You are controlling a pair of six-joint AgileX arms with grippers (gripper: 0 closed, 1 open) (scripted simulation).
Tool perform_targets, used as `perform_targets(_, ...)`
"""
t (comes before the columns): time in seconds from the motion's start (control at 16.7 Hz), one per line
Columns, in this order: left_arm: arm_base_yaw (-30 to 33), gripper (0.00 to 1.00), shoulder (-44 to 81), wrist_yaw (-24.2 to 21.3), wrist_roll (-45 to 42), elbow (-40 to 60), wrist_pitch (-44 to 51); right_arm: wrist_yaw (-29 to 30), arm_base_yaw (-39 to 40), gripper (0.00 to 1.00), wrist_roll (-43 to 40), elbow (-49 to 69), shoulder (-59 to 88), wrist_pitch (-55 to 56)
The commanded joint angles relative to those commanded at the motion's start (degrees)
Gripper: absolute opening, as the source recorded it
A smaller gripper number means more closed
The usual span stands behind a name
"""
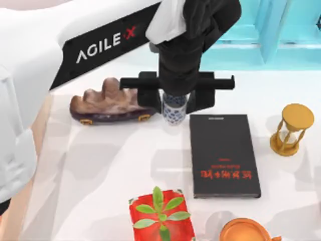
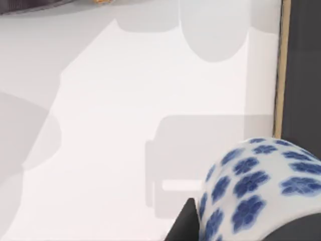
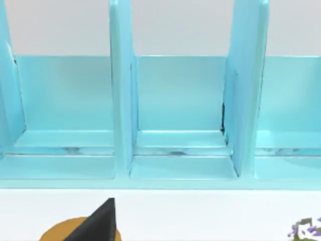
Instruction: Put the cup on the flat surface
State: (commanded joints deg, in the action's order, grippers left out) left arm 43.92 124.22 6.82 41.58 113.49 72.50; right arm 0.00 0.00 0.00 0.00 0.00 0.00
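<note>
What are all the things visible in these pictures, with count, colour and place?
cup: one, white with blue flowers, held in the left jaws, near the table's middle
table: one, white
book: one, black with red lettering, right of the cup
hourglass: one, golden, right side
rock ornament: one, brown, left of the cup
potted plant: one, green in a red pot, near edge
bowl: one, orange, near edge
rack: one, light blue, far edge
left gripper: black, over the cup
right gripper: black, facing the rack
</note>
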Motion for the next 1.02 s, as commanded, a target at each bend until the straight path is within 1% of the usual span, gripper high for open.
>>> perform_targets(0.42,-1.1,0.0,1.8,-0.3,-0.8,-9.5,-11.8,0.0,0.0,1.0,0.0,0.0,0.0,0.0)
perform_targets(0.72,-1.1,0.0,2.0,-0.3,-0.9,-10.2,-12.5,0.0,0.0,1.0,0.0,0.0,0.0,0.0)
perform_targets(1.02,-1.1,0.38,2.0,-0.3,-0.9,-10.2,-12.5,0.0,0.0,1.0,0.0,0.0,0.0,0.0)
